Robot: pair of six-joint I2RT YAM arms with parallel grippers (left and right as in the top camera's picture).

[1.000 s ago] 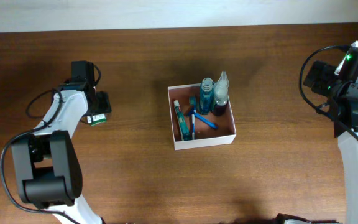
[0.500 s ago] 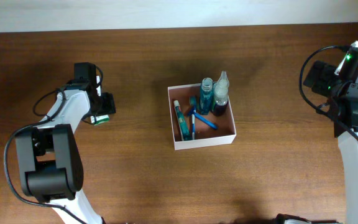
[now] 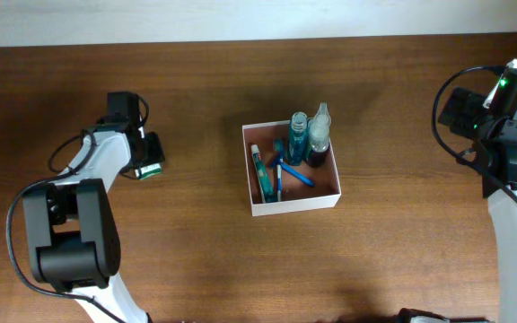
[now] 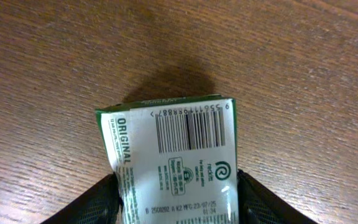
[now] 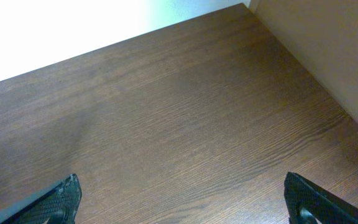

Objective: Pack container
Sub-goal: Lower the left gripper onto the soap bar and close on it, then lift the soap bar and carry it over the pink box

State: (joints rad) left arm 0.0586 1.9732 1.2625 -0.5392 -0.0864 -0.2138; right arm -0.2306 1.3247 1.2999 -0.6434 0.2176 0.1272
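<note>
Soap packet (image 4: 169,155) is pinched on both sides by the left gripper (image 4: 179,194); the right gripper (image 5: 180,194) is held wide above the table (image 5: 185,112).

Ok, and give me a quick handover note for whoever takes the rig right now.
Left gripper: closed on the sides of the green-and-white soap packet, on or just above the table, left of the container.
Right gripper: open, empty, over the table at far right.
Done: two bottles, a tube and a blue razor are in the container.
Left: carry the soap packet over and release it inside.
</note>
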